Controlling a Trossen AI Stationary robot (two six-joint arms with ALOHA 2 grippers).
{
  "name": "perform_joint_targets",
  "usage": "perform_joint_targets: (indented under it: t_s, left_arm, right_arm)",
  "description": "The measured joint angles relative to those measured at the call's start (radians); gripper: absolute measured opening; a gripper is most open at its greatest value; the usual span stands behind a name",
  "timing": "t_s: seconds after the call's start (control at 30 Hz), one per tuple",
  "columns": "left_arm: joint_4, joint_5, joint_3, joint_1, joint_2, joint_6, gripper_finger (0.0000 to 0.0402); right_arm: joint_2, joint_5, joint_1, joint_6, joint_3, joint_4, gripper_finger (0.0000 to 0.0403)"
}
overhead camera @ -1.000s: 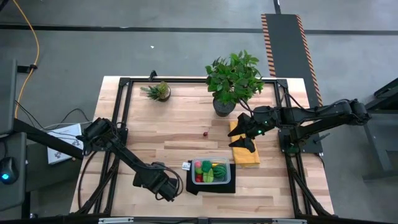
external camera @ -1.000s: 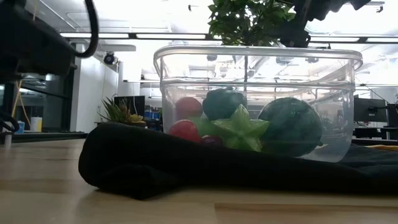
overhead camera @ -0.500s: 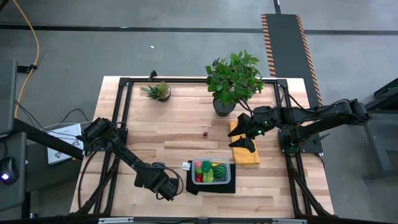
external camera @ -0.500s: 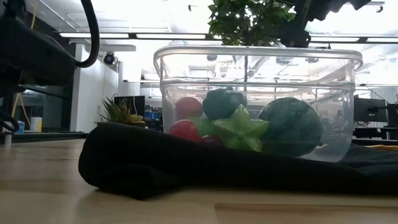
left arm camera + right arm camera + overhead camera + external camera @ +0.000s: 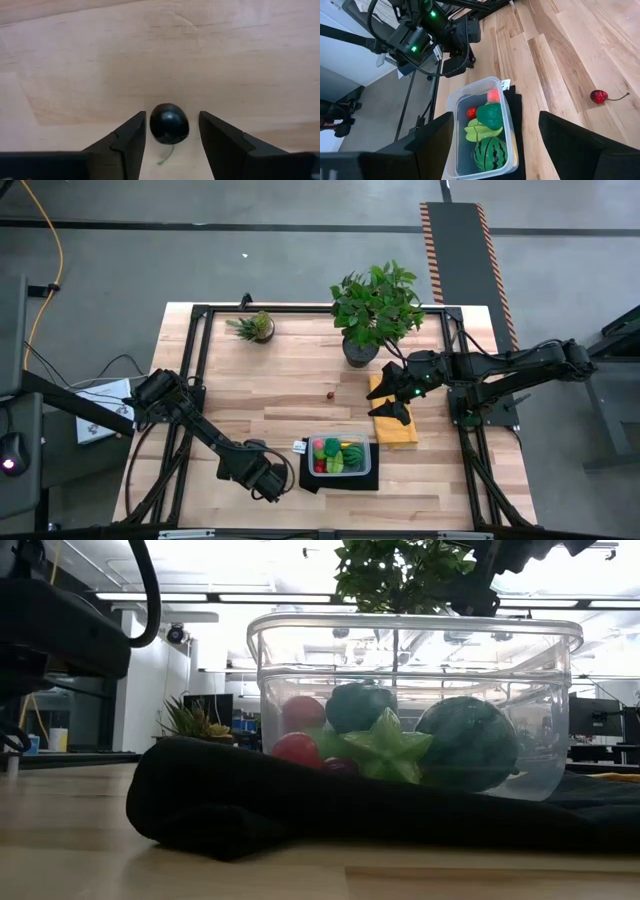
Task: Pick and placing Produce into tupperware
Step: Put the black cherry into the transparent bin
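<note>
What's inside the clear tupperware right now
The tupperware holds a striped watermelon, a green starfruit, a dark green piece, a red piece and a pink one. Anything beneath them is hidden.

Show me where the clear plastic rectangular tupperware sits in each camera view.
High view: clear plastic rectangular tupperware, near table edge, on the black mat.
Low view: tupperware fills the centre.
Left wrist view: not in it.
Right wrist view: tupperware low, centre-left.
Shared landmark: the round striped green watermelon inside.
</note>
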Motion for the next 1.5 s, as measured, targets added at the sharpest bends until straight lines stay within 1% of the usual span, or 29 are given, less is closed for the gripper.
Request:
perform_joint_targets:
  t_s: [0.5, 0.6, 0.83, 0.93, 1.17, 1.4, 1.5]
  left_arm:
    - [-0.003, -0.016, 0.000, 0.000, 0.000, -0.009, 0.0170]
    - [-0.003, -0.028, 0.000, 0.000, 0.000, -0.015, 0.0158]
    - [-0.002, -0.031, 0.000, 0.000, 0.000, -0.015, 0.0115]
    - [-0.002, -0.031, 0.000, 0.000, 0.000, -0.015, 0.0105]
    - [0.000, -0.030, 0.000, 0.000, 0.000, -0.015, 0.0117]
    - [0.000, -0.031, 0.000, 0.000, 0.000, -0.015, 0.0105]
    - [0.000, -0.031, 0.000, 0.000, -0.001, -0.015, 0.0106]
  right_arm:
    - [0.000, 0.000, 0.000, 0.000, 0.000, 0.000, 0.0282]
    - [0.000, 0.000, 0.000, 0.000, 0.000, 0.000, 0.0282]
    - [0.000, 0.000, 0.000, 0.000, 0.000, 0.000, 0.0282]
    - [0.000, 0.000, 0.000, 0.000, 0.000, 0.000, 0.0282]
    - [0.000, 0.000, 0.000, 0.000, 0.000, 0.000, 0.0282]
    - [0.000, 0.000, 0.000, 0.000, 0.000, 0.000, 0.0282]
    - [0.000, 0.000, 0.000, 0.000, 0.000, 0.000, 0.0282]
